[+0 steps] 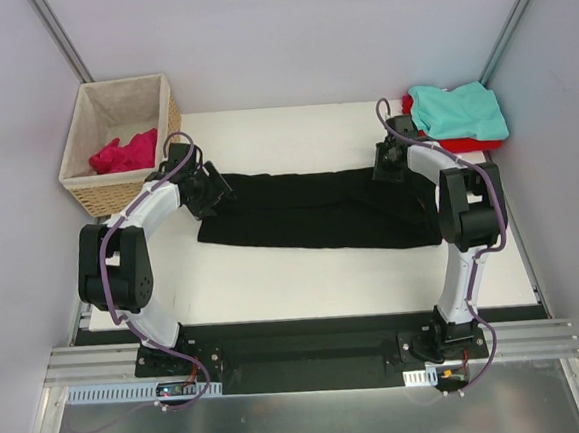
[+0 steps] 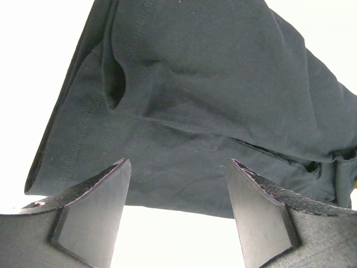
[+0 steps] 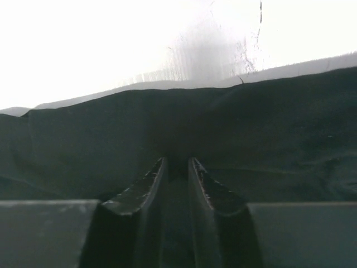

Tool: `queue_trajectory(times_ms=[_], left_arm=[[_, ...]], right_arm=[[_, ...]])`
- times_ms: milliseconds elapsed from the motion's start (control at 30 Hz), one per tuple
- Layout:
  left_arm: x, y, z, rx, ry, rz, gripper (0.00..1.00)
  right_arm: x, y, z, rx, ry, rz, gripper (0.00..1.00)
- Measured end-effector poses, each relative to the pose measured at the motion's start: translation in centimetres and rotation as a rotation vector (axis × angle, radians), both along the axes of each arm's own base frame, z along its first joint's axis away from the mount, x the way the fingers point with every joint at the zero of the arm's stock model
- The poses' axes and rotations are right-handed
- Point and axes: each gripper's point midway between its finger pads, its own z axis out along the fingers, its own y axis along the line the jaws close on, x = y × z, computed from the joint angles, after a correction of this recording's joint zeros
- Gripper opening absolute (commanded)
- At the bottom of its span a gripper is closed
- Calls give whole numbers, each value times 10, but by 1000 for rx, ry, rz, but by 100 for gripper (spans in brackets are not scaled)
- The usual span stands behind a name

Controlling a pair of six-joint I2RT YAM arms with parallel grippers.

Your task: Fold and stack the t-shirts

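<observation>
The large black cloth t-shirt (image 1: 319, 214) lies across the white worktop (image 1: 305, 285); the right tool (image 3: 177, 164) pinches its edge narrowly, while the left tool (image 2: 178, 167) gapes wide and should grip the matching edge before lifting

Free passage along the bare near strip of bench (image 1: 304, 275) and behind the black t-shirt (image 1: 319, 214), blocked mid-bench by that shirt, far left by the wicker basket (image 1: 85, 197), far right by the teal t-shirt (image 1: 457, 111) stacked on the red t-shirt (image 1: 464, 145).
</observation>
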Motion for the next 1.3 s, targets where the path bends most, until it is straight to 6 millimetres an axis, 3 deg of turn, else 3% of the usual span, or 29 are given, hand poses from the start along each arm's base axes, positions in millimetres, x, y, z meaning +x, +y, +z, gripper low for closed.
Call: queue_trajectory(times_ms=[200,567,933,1100,1300], left_arm=[[0,0,0,0,0,0,69],[0,0,0,0,0,0,69],[-5,1,1,-1,-2,1,69],[-9,1,1,-4,-4,4,69],[-13,1,2,-8,-9,8,69]], right_arm=[[0,0,0,1,0,-2,1],[-13,0,1,-7,9,-2,1],[-39,21,55,-20,-84,52,1],[-60,32,69,-44,-110,85,2],[-101,56,65,-70,-87,170,1]])
